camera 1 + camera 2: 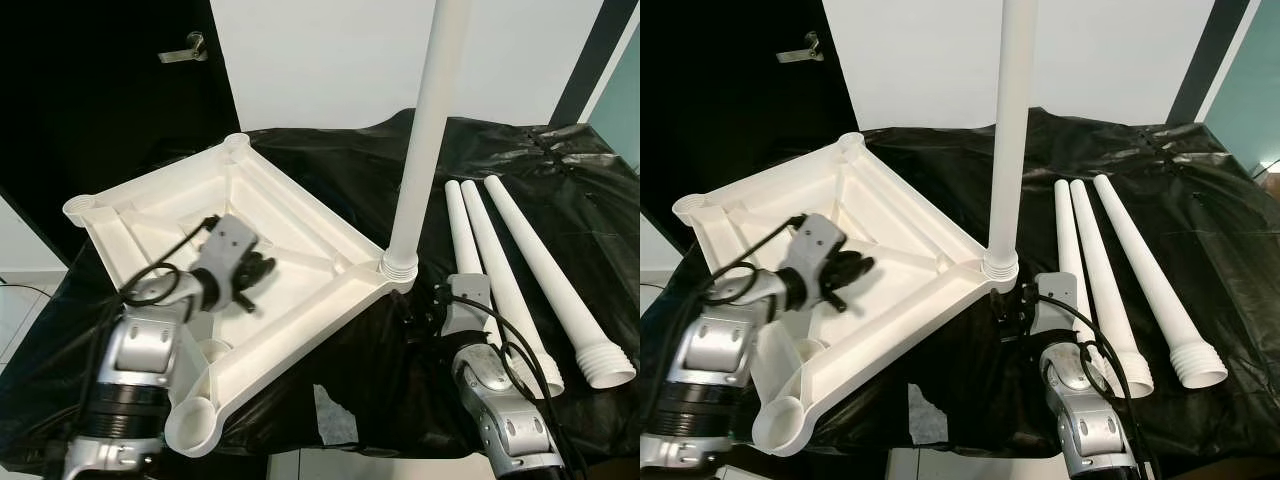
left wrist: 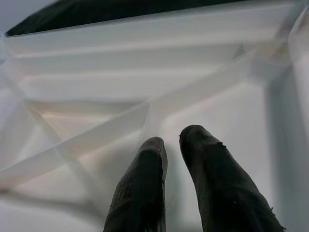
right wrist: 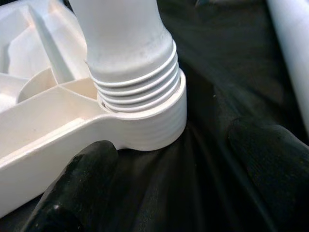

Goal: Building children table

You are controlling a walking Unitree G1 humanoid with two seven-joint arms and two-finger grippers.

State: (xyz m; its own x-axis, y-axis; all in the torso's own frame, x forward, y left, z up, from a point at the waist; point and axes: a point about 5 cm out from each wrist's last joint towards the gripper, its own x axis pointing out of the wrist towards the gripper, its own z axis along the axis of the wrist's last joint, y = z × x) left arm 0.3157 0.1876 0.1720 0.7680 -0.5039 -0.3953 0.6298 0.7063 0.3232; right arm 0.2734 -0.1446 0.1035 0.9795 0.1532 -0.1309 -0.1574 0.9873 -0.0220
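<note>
My right gripper (image 3: 174, 174) sits low on the black sheet (image 1: 560, 190) with its two fingers (image 3: 82, 183) spread wide, one on each side of the corner socket (image 3: 154, 121) of the white tabletop (image 1: 250, 200), gripping nothing; I cannot tell whether the near finger touches the tabletop's edge. The upright leg (image 1: 430, 120) stands screwed into that socket, several of its threads exposed above the rim. My left gripper (image 2: 171, 145) reaches over the upturned underside of the tabletop, its fingers close together with a narrow gap between them, empty, tips just above the ribs where they cross; from the wrist camera I cannot say if they touch the plastic. The tabletop lies upside down on the sheet, with open sockets at its other corners. Three loose legs (image 1: 520, 270) lie side by side on the sheet on the robot's right, threaded ends toward me, well apart from the left arm. A dark door with a lever handle (image 1: 185, 50) stands behind on the left.
</note>
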